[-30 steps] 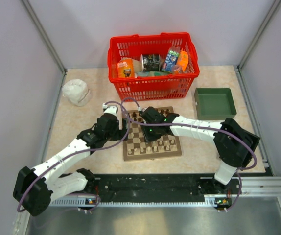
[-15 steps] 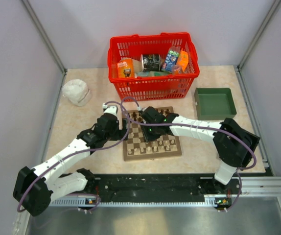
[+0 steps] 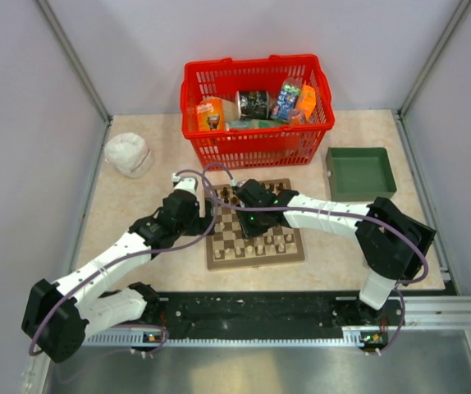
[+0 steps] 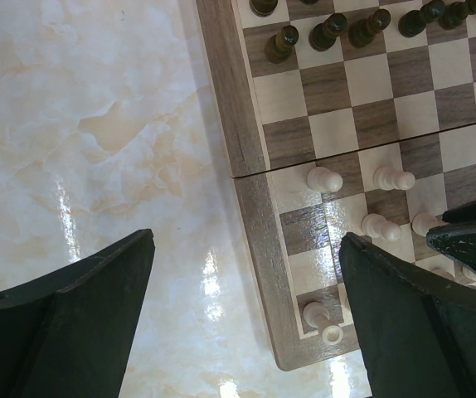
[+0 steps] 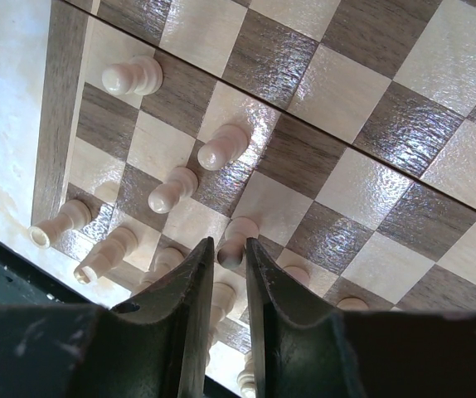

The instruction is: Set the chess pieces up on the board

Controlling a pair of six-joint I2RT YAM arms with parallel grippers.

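Note:
The board [image 3: 252, 261] lies mid-table. Dark pieces [image 3: 229, 195] stand along its far rows and pale pieces [image 3: 262, 245] along its near rows. My right gripper [image 3: 250, 220] is over the board's middle. In the right wrist view my right gripper [image 5: 228, 249] is shut on the head of a pale pawn [image 5: 238, 236], which stands on a square among other pale pieces [image 5: 221, 148]. My left gripper [image 3: 203, 215] is open and empty. In its wrist view my left gripper [image 4: 246, 282] straddles the board's left border [image 4: 221, 83], with pale pawns [image 4: 325, 178] and dark pieces [image 4: 329, 29] in sight.
A red basket [image 3: 256, 146] with packaged goods stands just behind the board. A green tray [image 3: 360, 174] sits at the right rear. A white crumpled lump [image 3: 127, 153] lies at the left rear. Grey walls enclose the table.

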